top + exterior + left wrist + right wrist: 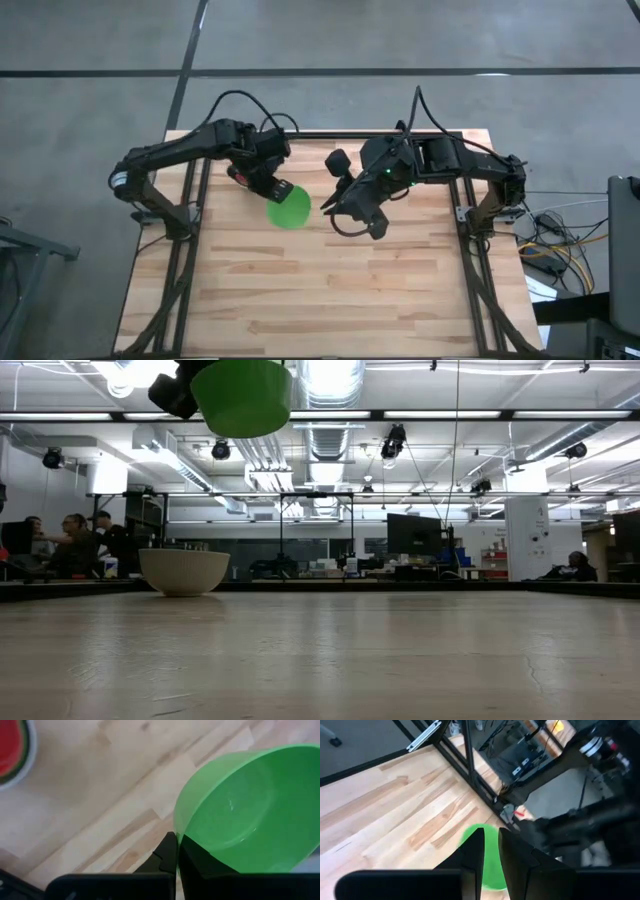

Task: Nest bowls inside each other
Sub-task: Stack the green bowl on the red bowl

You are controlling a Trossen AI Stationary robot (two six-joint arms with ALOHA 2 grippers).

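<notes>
The left gripper point(272, 189) is pressed together on the rim of a green bowl point(290, 208), pinching its wall between the fingers point(167, 854). In the low view that bowl point(243, 395) hangs well above the surface point(330, 290), mouth up. From the left gripper, the held bowl extends toward about 4 o'clock in the high view.

The stack to receive it appears in the left wrist view as a red bowl point(12, 749) sitting inside a whitish one, well apart from the held bowl. The low view shows the whitish bowl point(184, 571) standing upright on the surface. The next move probably carries the green bowl over that stack.

The right gripper point(490, 851) hovers at about 3 o'clock from the green bowl, fingers close together and holding nothing visible.
</notes>
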